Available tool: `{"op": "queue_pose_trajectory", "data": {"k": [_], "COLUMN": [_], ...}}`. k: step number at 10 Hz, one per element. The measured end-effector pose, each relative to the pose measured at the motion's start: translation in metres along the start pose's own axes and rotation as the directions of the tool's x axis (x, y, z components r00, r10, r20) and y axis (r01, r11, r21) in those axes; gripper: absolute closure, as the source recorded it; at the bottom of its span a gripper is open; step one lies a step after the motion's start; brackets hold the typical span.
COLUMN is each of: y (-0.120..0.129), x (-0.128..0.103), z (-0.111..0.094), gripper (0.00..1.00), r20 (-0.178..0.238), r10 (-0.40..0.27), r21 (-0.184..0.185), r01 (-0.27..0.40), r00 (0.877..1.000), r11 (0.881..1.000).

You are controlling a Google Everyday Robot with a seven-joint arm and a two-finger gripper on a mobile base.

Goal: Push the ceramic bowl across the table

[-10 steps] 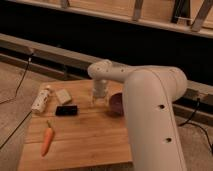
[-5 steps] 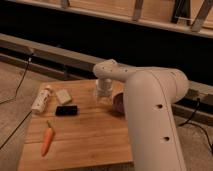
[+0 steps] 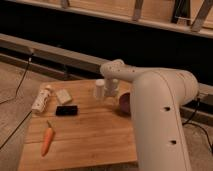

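Note:
The ceramic bowl (image 3: 123, 103) is dark maroon and sits near the right edge of the wooden table (image 3: 90, 132). My big white arm hides its right part. My gripper (image 3: 111, 91) hangs down from the wrist just left of the bowl, close to its rim; I cannot tell whether they touch. A small white cup (image 3: 99, 89) stands right beside the gripper on its left.
A carrot (image 3: 46, 141) lies at the front left. A flat black object (image 3: 66, 110), a pale block (image 3: 63, 96) and a white bottle (image 3: 41, 98) lie at the back left. My arm covers the table's right side. Cables run on the floor.
My gripper has moved to the right across the back of the table, still close to the bowl. The bowl has moved to the right too; the other things have not moved.

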Motion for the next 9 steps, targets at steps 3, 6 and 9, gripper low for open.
{"op": "queue_pose_trajectory", "data": {"k": [3, 6, 9], "y": [-0.032, -0.062, -0.092], "x": [0.0, -0.002, -0.007], "z": [-0.001, -0.005, -0.008], "gripper": [0.35, 0.35, 0.35], "r20": [0.005, 0.015, 0.02], "r10": [0.057, 0.102, 0.135], "r21": [0.012, 0.032, 0.072], "r01": [-0.057, -0.102, -0.136], "r00": [0.998, 0.995, 0.991], "r11": [0.998, 0.994, 0.988]}}
